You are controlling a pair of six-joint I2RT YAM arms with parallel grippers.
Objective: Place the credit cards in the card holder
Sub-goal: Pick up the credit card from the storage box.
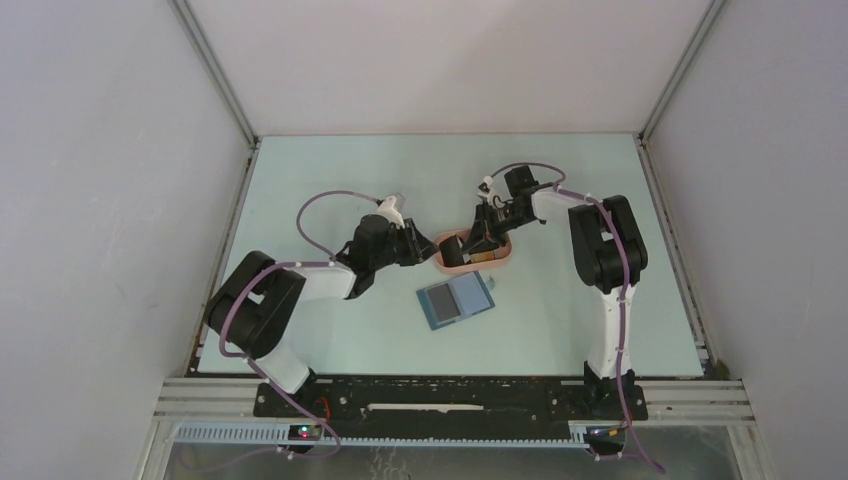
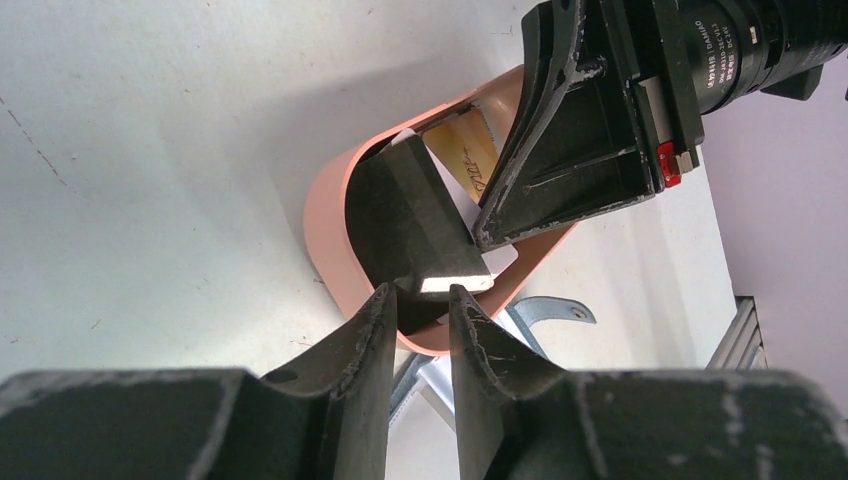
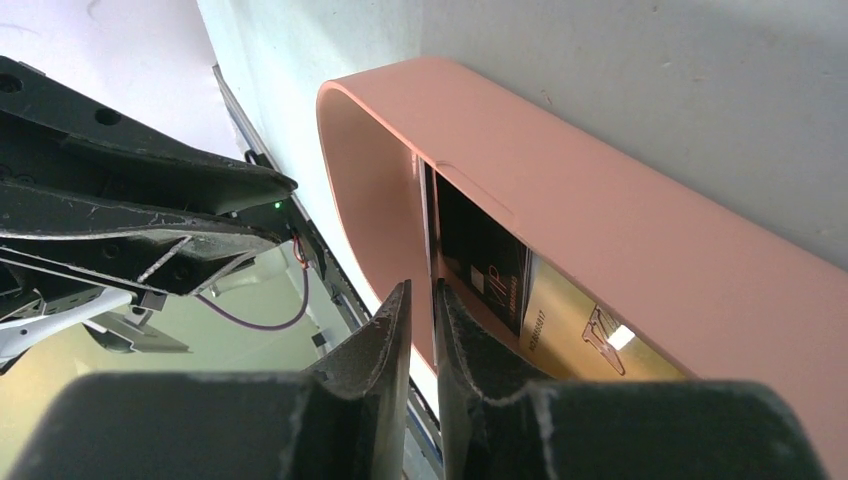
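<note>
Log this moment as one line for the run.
left gripper: part open at tray rim | right gripper: jaws around white card edge | card holder: open, untouched

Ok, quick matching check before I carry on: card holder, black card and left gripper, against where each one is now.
1. card holder
2. black card
3. left gripper

A. inside the pink tray
B. at the tray's left end in the top view
C. lying open on the table, outside the tray

Pairs: 1-C, 2-A, 3-B.

Pale mint table (image 1: 300,180), faintly scuffed, evenly lit. Plain white walls (image 1: 100,150) on three sides. Aluminium frame rails (image 1: 215,70) at back corners.
</note>
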